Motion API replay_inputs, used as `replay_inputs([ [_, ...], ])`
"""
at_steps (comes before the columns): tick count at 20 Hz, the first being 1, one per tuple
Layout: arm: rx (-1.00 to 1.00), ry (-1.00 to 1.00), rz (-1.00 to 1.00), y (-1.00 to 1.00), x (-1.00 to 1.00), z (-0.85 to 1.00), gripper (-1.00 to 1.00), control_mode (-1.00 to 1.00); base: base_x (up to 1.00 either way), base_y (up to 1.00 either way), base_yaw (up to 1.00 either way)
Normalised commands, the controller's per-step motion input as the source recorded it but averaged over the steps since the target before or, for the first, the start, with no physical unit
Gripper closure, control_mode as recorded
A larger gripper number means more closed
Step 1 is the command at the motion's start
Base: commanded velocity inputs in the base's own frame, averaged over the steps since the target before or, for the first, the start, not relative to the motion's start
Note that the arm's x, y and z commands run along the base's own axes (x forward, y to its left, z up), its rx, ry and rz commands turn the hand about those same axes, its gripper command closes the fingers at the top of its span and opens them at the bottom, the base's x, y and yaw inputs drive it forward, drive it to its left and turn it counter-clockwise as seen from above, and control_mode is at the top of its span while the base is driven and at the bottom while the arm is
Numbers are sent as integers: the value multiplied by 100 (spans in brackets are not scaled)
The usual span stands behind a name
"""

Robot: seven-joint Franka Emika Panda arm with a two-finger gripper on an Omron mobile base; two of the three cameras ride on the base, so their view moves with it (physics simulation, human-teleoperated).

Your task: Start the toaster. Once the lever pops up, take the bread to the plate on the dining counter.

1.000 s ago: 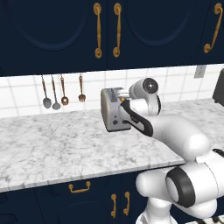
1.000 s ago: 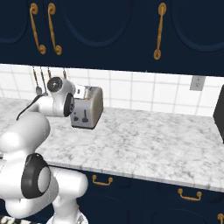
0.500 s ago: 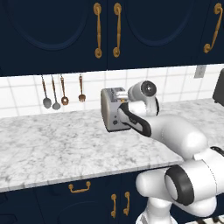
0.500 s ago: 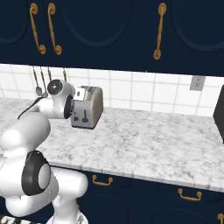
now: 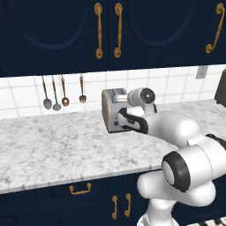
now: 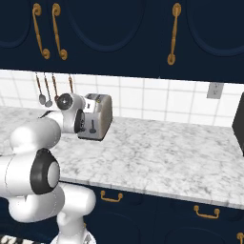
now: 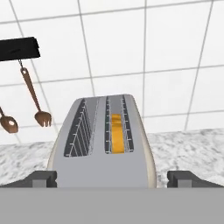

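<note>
Hanging utensils (image 7: 35, 105) of brown wood-like finish line the tiled wall at left. To their right, the rounded silver-grey toaster (image 7: 105, 148) stands on the veined marble worktop (image 5: 53, 145), the golden bread (image 7: 117, 133) seated in its right slot. The tool (image 7: 111, 178), tips wide apart and empty, sits at the near front face, judged positioned for the lever.

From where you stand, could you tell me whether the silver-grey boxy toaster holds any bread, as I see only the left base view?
Observer: Yes, the hand view shows a golden-brown bread slice in one slot of the silver-grey boxy toaster; the other slot is empty.
Operator: Is the end effector open?
Observer: Yes, the end effector is open, its dark fingertips wide apart, flanking the toaster.
Operator: And the lever?
Observer: The right base view shows the small dark lever on the toaster's front face; its position is too small to judge.
</note>
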Motion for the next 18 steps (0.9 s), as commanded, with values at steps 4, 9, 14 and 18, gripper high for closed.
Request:
replay_inputs([
  [4, 0, -2, 0, 0, 25, -10, -100, -100, 0, 0, 0],
  [9, 0, 0, 0, 0, 17, -16, -100, -100, 0, 0, 0],
  [14, 0, -1, 0, 0, 7, -20, -100, -100, 0, 0, 0],
  [18, 0, -2, 0, 0, 10, -10, -100, -100, 0, 0, 0],
])
